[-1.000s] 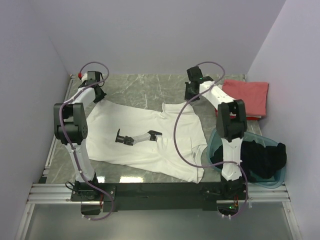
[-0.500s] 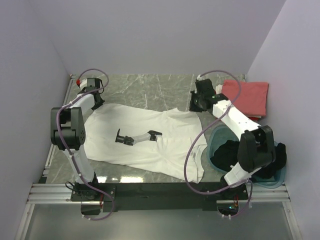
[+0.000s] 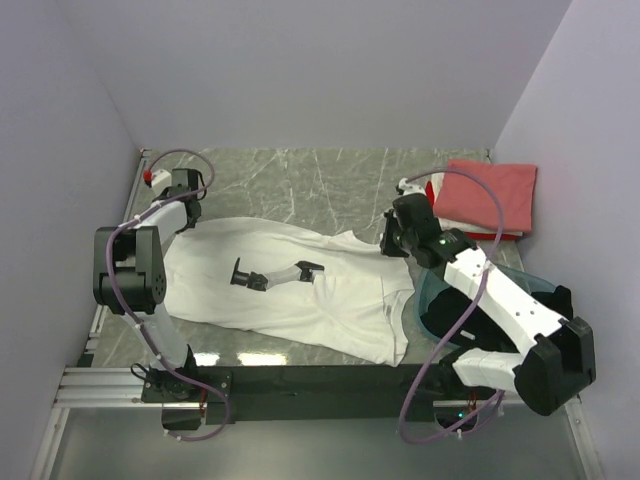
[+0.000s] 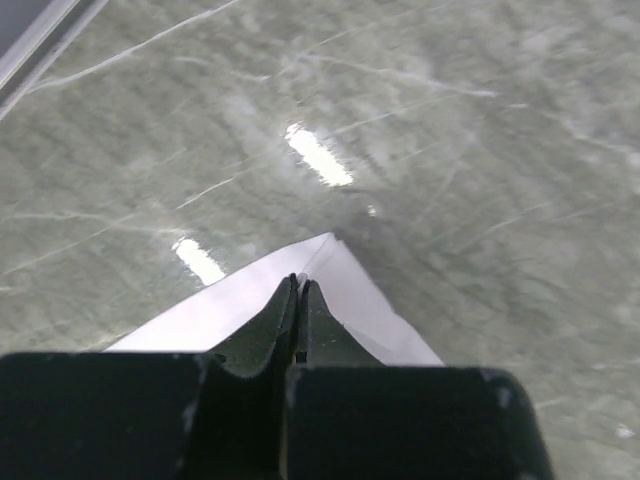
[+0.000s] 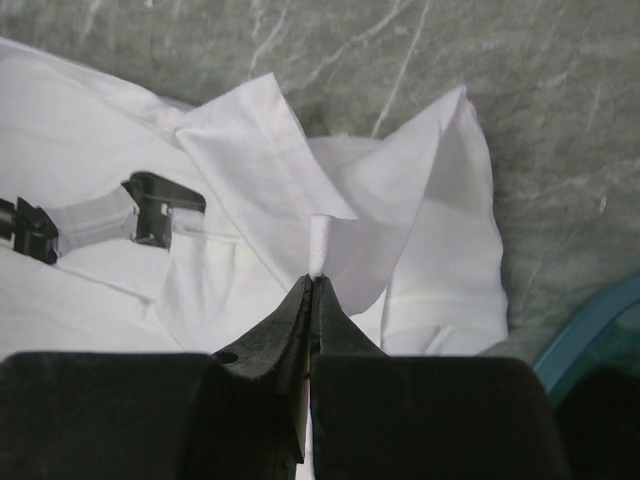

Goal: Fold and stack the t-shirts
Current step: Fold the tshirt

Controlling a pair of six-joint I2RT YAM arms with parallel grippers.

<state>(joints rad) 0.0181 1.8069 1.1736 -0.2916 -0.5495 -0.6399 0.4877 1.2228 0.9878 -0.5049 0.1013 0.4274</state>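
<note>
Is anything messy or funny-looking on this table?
Yes. The white t-shirt lies crooked and rumpled, and its right end is bunched up where the right claw pinches it. The left claw pinches its far left corner. A black shirt sits heaped in the teal tub, unfolded.

No text, label, brand, number or sign can be read in any view; the dark graphic on the white t-shirt carries no legible lettering.
</note>
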